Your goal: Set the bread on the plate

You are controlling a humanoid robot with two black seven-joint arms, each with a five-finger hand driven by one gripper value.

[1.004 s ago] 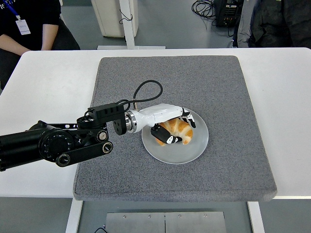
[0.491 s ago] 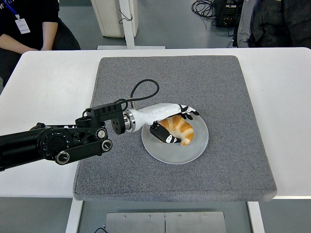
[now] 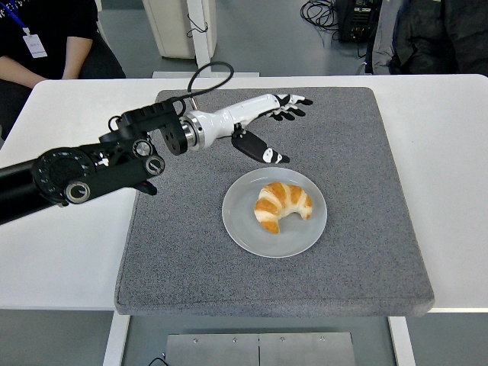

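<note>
A golden croissant [image 3: 283,205] lies on the pale grey plate [image 3: 244,232] in the middle of the grey mat. My left hand [image 3: 279,130] is raised above and behind the plate, over the mat's far half. Its fingers [image 3: 293,103] are spread, the thumb [image 3: 268,154] points down toward the plate, and it holds nothing. The hand is well apart from the bread. My right arm does not show.
A grey felt mat [image 3: 358,152] covers the centre of the white table [image 3: 72,130]. A person in dark clothes [image 3: 46,38] sits at the far left corner. Cables and dark equipment lie on the floor behind the table.
My left hand let go of the croissant, opened, and pulled up and back away from the plate. The croissant stays on the plate.
</note>
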